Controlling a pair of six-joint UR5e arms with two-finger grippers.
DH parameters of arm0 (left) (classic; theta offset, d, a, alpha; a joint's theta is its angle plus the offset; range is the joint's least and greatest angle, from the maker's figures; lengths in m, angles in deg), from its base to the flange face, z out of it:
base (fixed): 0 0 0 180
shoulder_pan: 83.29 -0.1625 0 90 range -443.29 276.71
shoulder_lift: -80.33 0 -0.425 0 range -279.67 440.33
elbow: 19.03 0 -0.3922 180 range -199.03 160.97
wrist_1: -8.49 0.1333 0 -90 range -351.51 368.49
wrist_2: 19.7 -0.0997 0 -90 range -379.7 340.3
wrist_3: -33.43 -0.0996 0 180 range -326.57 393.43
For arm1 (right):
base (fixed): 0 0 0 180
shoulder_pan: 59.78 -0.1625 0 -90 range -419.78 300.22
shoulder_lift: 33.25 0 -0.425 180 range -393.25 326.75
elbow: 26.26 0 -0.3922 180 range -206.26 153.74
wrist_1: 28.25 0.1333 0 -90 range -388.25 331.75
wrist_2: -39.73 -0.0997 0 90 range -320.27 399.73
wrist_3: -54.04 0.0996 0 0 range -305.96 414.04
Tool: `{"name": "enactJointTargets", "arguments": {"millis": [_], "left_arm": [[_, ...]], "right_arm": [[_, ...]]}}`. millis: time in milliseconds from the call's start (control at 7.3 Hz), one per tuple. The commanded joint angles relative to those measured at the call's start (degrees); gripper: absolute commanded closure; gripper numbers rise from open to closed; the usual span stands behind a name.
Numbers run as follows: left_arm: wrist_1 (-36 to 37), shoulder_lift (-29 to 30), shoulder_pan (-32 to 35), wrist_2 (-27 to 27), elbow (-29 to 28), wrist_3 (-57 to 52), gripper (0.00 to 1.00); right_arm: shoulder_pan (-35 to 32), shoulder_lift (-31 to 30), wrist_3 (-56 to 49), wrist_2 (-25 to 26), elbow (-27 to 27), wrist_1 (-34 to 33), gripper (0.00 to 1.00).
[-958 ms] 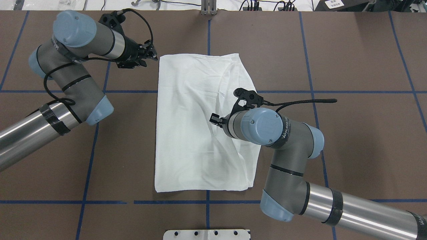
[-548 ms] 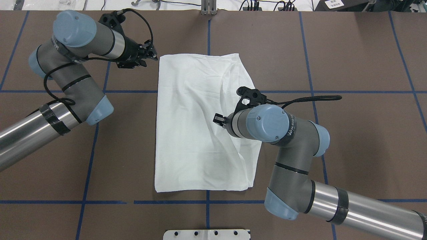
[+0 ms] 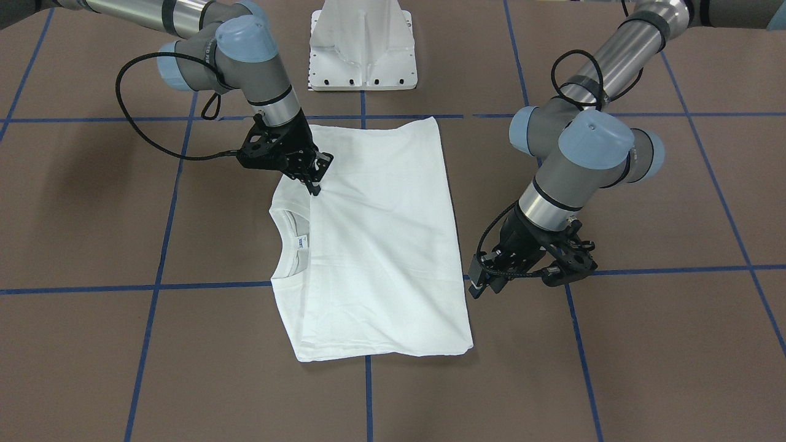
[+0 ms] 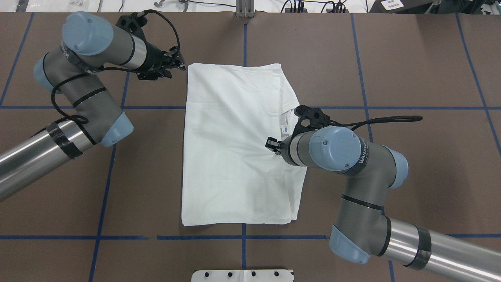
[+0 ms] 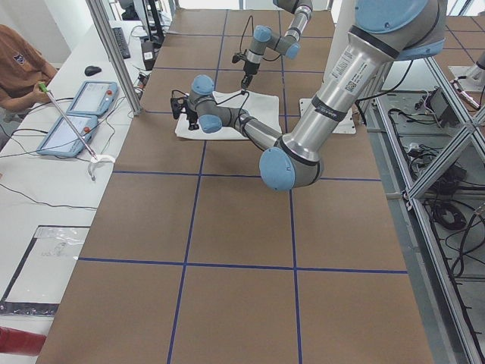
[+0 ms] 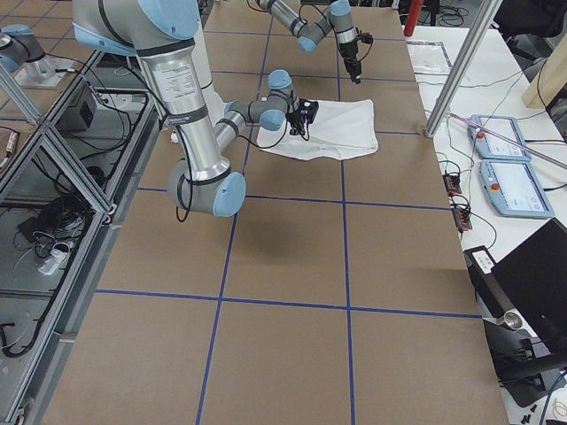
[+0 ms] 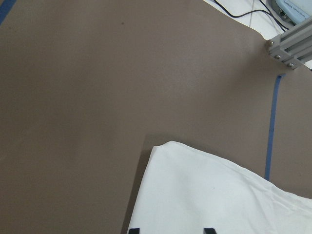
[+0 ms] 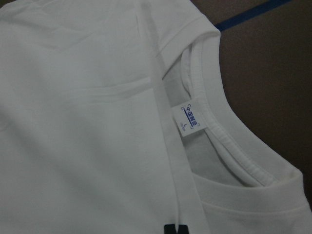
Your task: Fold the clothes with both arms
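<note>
The white shirt point(image 4: 231, 156) lies folded into a long rectangle in the middle of the table. Its ribbed collar point(image 3: 288, 245) and neck label point(image 8: 191, 119) show at one long side. My right gripper point(image 4: 273, 145) sits low on that side and looks shut on the edge of the top folded layer point(image 3: 316, 184). In the right wrist view its tips point(image 8: 175, 229) are together on the fold line. My left gripper point(image 4: 178, 62) hovers open at the shirt's far corner point(image 7: 161, 151), just off the cloth point(image 3: 485, 283).
The white pedestal base point(image 3: 362, 43) stands at the robot's edge of the table. Blue tape lines point(image 4: 105, 176) grid the brown tabletop. A person point(image 5: 19, 61) sits at a side bench with tablets point(image 5: 76, 114).
My right gripper has slid to the right across the shirt with the top layer, and the creases there have flattened. The collar and label now show. The left arm has not moved.
</note>
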Motion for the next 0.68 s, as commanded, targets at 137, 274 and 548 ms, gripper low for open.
{"name": "enactJointTargets", "arguments": {"millis": [137,274,548], "left_arm": [[0.0,0.0,0.0,0.0,0.0,0.0,0.46],[0.0,0.0,0.0,0.0,0.0,0.0,0.46],[0.0,0.0,0.0,0.1,0.4,0.0,0.46]], "right_arm": [[-1.3,-0.8,0.1,-0.4,-0.6,0.2,0.0],[-1.1,-1.7,1.0,-0.1,-1.6,0.3,0.0],[3.8,-5.3,13.6,4.4,-7.9,0.0,0.0]]}}
